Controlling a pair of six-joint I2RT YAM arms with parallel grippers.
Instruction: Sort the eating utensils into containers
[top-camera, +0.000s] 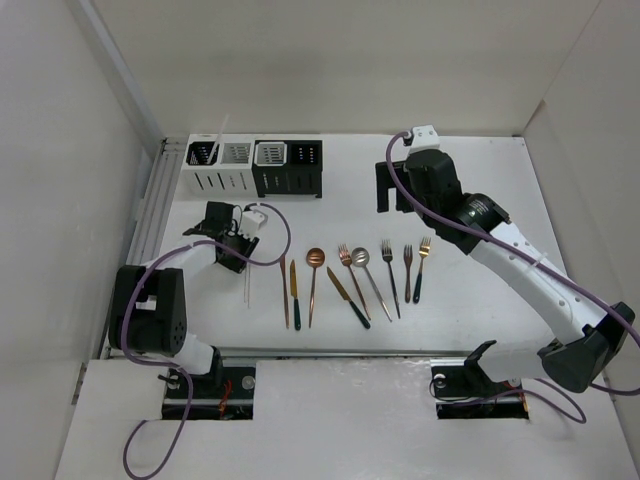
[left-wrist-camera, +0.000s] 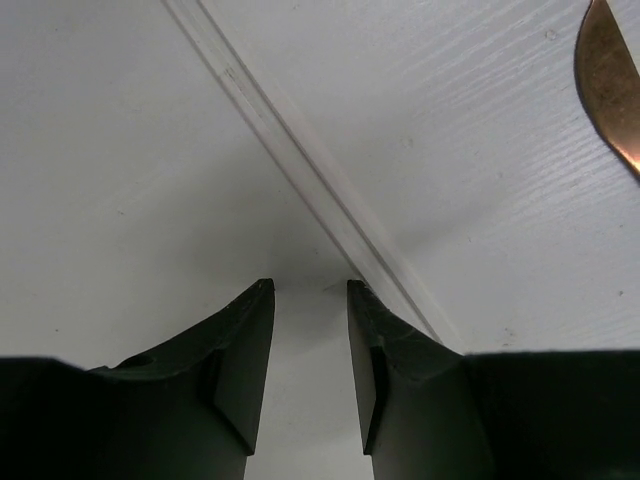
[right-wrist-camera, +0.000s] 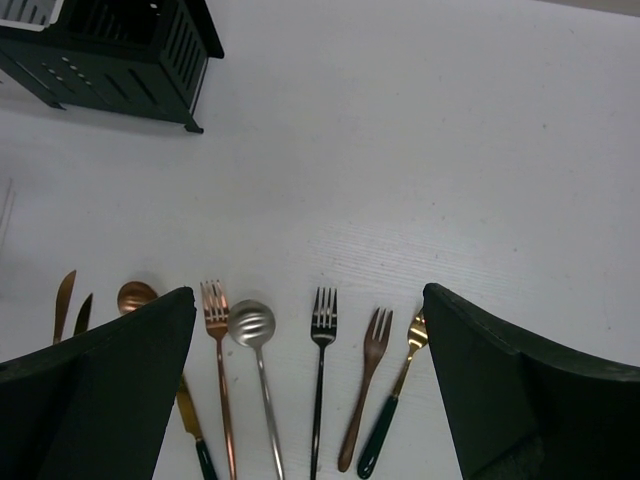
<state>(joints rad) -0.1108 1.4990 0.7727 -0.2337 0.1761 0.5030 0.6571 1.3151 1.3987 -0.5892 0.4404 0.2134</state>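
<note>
Several utensils lie in a row on the white table: a copper knife (top-camera: 284, 290), a copper spoon (top-camera: 314, 278), a copper fork (right-wrist-camera: 220, 370), a silver spoon (right-wrist-camera: 255, 345), a black fork (right-wrist-camera: 321, 370), a brown fork (right-wrist-camera: 365, 385) and a gold, dark-handled fork (right-wrist-camera: 395, 400). A pale chopstick (left-wrist-camera: 300, 165) lies on the table (top-camera: 480, 160), running just past my left gripper's right finger. My left gripper (left-wrist-camera: 310, 285) is open and empty, low over the table (top-camera: 238, 262). My right gripper (right-wrist-camera: 308, 292) is wide open and empty, above and behind the row (top-camera: 385, 200). The four caddies (top-camera: 255, 167) stand at the back left.
One chopstick (top-camera: 218, 135) sticks up from the leftmost white caddy. A black caddy (right-wrist-camera: 120, 55) shows at the upper left of the right wrist view. A metal rail (top-camera: 150, 210) runs along the table's left edge. Purple cables hang off both arms.
</note>
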